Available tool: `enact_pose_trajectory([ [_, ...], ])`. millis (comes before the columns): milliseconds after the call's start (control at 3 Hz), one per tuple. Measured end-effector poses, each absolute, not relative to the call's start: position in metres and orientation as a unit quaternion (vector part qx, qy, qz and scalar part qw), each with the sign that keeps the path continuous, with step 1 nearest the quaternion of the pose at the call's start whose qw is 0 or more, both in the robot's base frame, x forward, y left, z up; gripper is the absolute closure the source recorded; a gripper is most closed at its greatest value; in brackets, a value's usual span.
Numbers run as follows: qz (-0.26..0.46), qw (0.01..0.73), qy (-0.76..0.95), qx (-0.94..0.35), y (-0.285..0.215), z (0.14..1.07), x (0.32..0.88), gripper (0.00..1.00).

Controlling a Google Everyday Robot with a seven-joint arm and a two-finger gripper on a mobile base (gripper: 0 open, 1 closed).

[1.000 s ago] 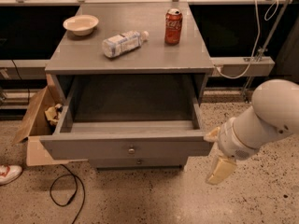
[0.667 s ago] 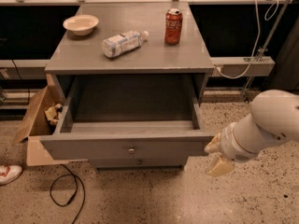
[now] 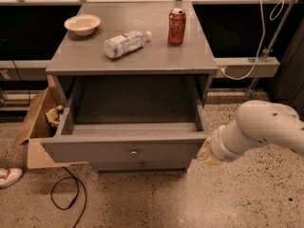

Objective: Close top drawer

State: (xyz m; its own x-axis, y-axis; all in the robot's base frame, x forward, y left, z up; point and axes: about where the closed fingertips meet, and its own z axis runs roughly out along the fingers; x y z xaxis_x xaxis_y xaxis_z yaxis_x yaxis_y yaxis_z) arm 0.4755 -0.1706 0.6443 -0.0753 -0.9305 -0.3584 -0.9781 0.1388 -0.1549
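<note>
The top drawer (image 3: 95, 151) of the grey cabinet (image 3: 142, 61) stands pulled far out. Its deep box is empty, and its flat front panel has a small round metal knob (image 3: 133, 152) at the centre. My gripper (image 3: 204, 151) is at the end of the white arm (image 3: 266, 129), which reaches in from the right. It sits right at the right end of the drawer's front panel, at panel height. I cannot tell whether it touches the panel. A lower drawer front (image 3: 156, 165) with a similar knob shows just beneath.
On the cabinet top are a cream bowl (image 3: 82, 24), a lying plastic bottle (image 3: 124, 43) and a red soda can (image 3: 176, 26). An open cardboard box (image 3: 37, 129) stands left of the cabinet. A shoe (image 3: 8, 176) and a black cable (image 3: 66, 198) lie on the floor.
My arm and gripper have moved down and left, from beside the cabinet to the drawer's right front corner. The drawer has not visibly moved.
</note>
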Motion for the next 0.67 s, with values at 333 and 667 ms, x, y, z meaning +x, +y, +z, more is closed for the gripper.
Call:
enact_pose_trajectory([
  [333, 0.043, 0.198, 0.711, -0.673, -0.154, 0.627, 0.498, 1.00],
  [667, 0.037, 0.216, 0.696, -0.684, -0.139, 0.617, 0.516, 1.00],
])
